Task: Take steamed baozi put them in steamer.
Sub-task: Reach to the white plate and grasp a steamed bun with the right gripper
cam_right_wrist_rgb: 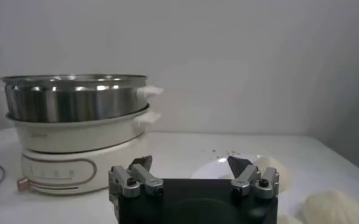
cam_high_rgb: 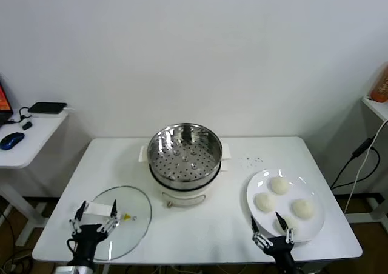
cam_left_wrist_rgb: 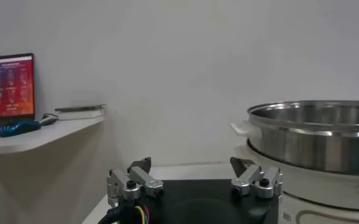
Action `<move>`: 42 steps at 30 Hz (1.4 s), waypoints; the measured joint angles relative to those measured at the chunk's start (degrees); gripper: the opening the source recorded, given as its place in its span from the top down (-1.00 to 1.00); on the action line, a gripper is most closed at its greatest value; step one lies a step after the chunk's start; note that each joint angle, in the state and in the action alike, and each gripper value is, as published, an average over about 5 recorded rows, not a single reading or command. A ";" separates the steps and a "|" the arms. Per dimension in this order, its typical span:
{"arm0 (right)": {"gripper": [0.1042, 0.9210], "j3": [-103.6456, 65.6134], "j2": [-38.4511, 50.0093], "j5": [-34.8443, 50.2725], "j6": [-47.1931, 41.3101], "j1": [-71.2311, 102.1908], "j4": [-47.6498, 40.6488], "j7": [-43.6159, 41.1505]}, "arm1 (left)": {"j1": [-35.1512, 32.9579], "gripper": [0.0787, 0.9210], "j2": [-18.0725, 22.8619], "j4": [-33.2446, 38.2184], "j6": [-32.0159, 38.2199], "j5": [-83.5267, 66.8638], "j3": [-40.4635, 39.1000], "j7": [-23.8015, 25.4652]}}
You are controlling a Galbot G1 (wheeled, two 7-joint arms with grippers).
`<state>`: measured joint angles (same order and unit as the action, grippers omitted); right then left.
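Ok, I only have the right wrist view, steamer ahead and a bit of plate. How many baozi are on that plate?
Observer: Four baozi sit on the white plate, none in the steamer yet.
Operator: Is the steamer open? I only see its side.
Observer: Yes. Its perforated tray is bare, and the glass lid lies flat on the table at the robot's left front.
Operator: Where is my gripper relative to the plate?
Observer: The right gripper hangs open at the plate's near edge, over the nearest bun, holding nothing.
Operator: And the left arm?
Observer: The left gripper hovers open above the lid's near side, also holding nothing.
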<state>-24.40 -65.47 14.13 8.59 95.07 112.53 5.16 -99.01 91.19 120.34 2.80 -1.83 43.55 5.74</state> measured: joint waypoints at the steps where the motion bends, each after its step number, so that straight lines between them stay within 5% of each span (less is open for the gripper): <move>1: -0.76 0.02 0.23 -0.04 -0.49 -0.53 0.18 0.06 | 0.01 -0.77 0.00 0.00 0.02 0.00 -0.02 0.00; 13: -0.76 3.70 9.41 1.33 -16.17 -18.14 2.27 -2.27 | 0.29 -0.77 0.05 -0.08 1.11 0.42 -0.21 -0.30; 24: -0.76 15.83 22.62 3.61 -29.94 -41.02 -2.00 -17.07 | 1.02 -0.77 0.22 -1.15 2.03 0.92 -0.70 -1.18; 42: -0.76 58.31 31.78 1.24 -24.74 -88.39 -23.05 -48.15 | 0.78 -0.77 -0.09 -1.00 2.40 1.59 -2.23 -1.03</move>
<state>33.91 -33.69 15.36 -16.15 6.68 89.49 -42.99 -98.23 91.10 119.34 5.21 -0.24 41.32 4.72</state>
